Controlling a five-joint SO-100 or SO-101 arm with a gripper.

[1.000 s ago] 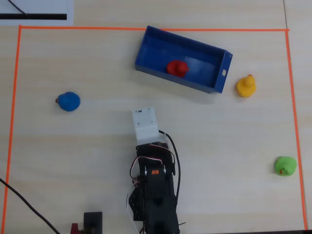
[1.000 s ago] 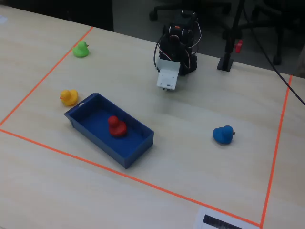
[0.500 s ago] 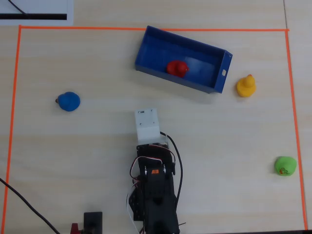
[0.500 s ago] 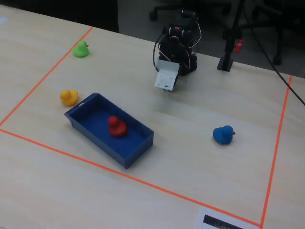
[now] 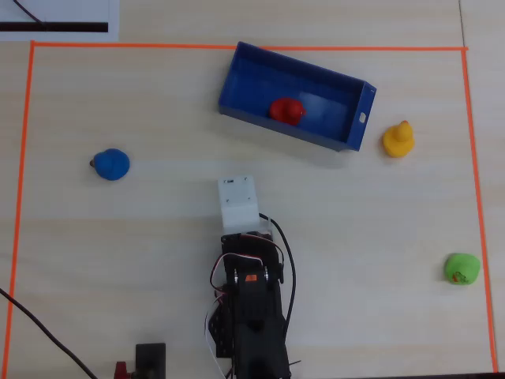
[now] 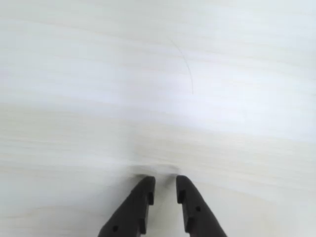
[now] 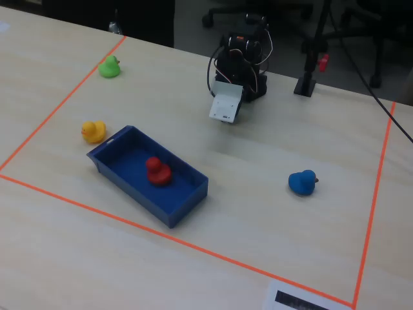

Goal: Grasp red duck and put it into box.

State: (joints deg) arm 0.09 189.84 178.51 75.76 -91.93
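The red duck sits inside the dark blue box, near its middle; it also shows in the fixed view within the box. My gripper is empty, its two dark fingers a small gap apart over bare table in the wrist view. In the overhead view the arm is folded back near the bottom edge, well short of the box, with the white wrist housing covering the fingers.
A blue duck lies at the left, a yellow duck just right of the box, a green duck at the right. Orange tape borders the work area.
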